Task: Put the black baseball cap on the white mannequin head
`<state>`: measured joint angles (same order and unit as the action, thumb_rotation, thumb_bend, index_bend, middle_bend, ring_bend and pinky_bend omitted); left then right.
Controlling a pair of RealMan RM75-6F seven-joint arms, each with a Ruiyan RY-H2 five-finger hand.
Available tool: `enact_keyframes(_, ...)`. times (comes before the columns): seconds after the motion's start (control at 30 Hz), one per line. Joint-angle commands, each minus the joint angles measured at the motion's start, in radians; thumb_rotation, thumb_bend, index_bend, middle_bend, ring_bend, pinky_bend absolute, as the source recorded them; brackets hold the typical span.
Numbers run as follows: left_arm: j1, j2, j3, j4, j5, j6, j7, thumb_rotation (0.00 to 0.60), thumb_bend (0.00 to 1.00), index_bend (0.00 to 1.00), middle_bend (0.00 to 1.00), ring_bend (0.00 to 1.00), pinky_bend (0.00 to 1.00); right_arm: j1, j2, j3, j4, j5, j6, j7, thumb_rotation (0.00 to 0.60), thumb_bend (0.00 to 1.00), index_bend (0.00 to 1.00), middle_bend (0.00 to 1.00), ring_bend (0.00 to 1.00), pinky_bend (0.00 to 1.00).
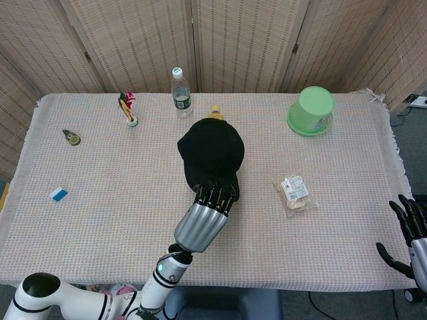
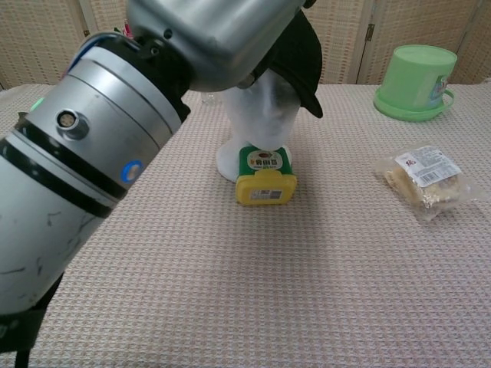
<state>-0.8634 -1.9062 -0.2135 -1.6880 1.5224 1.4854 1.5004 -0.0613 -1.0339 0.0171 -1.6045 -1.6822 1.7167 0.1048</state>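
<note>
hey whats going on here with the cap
The robot's left hand holds the brim of a black baseball cap that sits on the white mannequin head in the middle of the cloth-covered table. The brim does not cover the face. The right hand is off the table's right edge, open and holding nothing.

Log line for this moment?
cap on head | left hand grips black cap brim, mannequin face uncovered | right hand open
</note>
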Motion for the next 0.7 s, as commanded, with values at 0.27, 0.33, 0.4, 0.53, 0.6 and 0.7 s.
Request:
enact_keyframes(0.27, 0.034, 0.021, -0.016, -0.039, -0.012, -0.023, 0.009, 0.600, 0.42, 0.23, 0.35, 0.30, 0.51, 0.000, -0.001, 0.001, -0.001, 0.002, -0.003, -0.005, 0.600, 0.22, 0.00, 0.00, 0.00, 0.00)
enact_keyframes(0.33, 0.044, 0.028, -0.016, -0.053, -0.016, -0.021, 0.012, 0.600, 0.42, 0.22, 0.35, 0.30, 0.51, 0.000, -0.002, 0.001, -0.001, 0.002, -0.003, -0.006, 0.600, 0.22, 0.00, 0.00, 0.00, 0.00)
enact_keyframes(0.4, 0.059, 0.036, -0.015, -0.071, -0.022, -0.016, 0.010, 0.600, 0.42, 0.22, 0.34, 0.30, 0.51, 0.000, -0.002, 0.001, -0.002, 0.002, -0.004, -0.008, 0.600, 0.22, 0.00, 0.00, 0.00, 0.00)
enact_keyframes(0.53, 0.089, 0.060, -0.023, -0.102, -0.034, -0.002, -0.026, 0.600, 0.42, 0.21, 0.33, 0.29, 0.51, -0.001, -0.003, 0.002, -0.003, 0.004, -0.003, -0.011, 0.600, 0.22, 0.00, 0.00, 0.00, 0.00)
enact_keyframes(0.6, 0.099, 0.081, -0.032, -0.112, -0.038, -0.001, -0.046, 0.600, 0.42, 0.21, 0.33, 0.29, 0.50, 0.000, -0.004, 0.002, -0.003, 0.004, -0.005, -0.014, 0.600, 0.22, 0.00, 0.00, 0.00, 0.00)
enact_keyframes(0.7, 0.112, 0.115, -0.048, -0.135, -0.051, -0.005, -0.076, 0.600, 0.42, 0.21, 0.33, 0.29, 0.50, 0.001, -0.005, 0.002, -0.005, 0.008, -0.010, -0.017, 0.600, 0.22, 0.00, 0.00, 0.00, 0.00)
